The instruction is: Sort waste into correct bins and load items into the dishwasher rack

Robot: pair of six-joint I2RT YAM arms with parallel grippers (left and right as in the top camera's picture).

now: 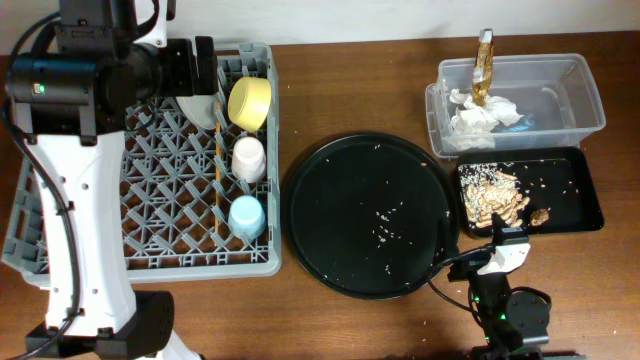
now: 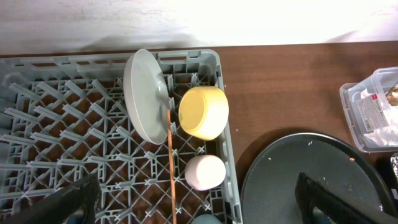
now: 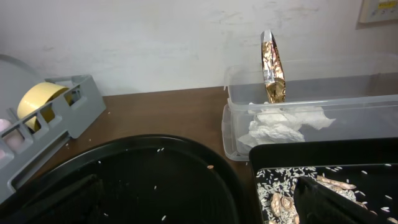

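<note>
Near edge: my right jaws are hanging spread, empty. The scraps (image 1: pixel 490 200) are lying in the black tray (image 1: pixel 575 190), the napkin (image 1: pixel 480 115) in the far-right tub (image 1: pixel 590 95). My left jaws are hovering spread over the loaded left-edge rack (image 1: pixel 170 190). I'm judging sorting nearly done; stray grains (image 1: pixel 383 232), seemingly rice, are needing sweeping next.

We take this for a robotics lab bench staged as a kitchen clean-up, not a real kitchen. The dishwasher rack (image 1: pixel 274 150) sits straight on a brown wooden table (image 1: pixel 350 70) that meets a plain white wall (image 3: pixel 155 43). A white-and-black robot arm (image 1: pixel 60 220) stands over the rack. A clear plastic tub (image 1: pixel 592 100) and a shallow black tray (image 1: pixel 590 205) hold the waste.
</note>
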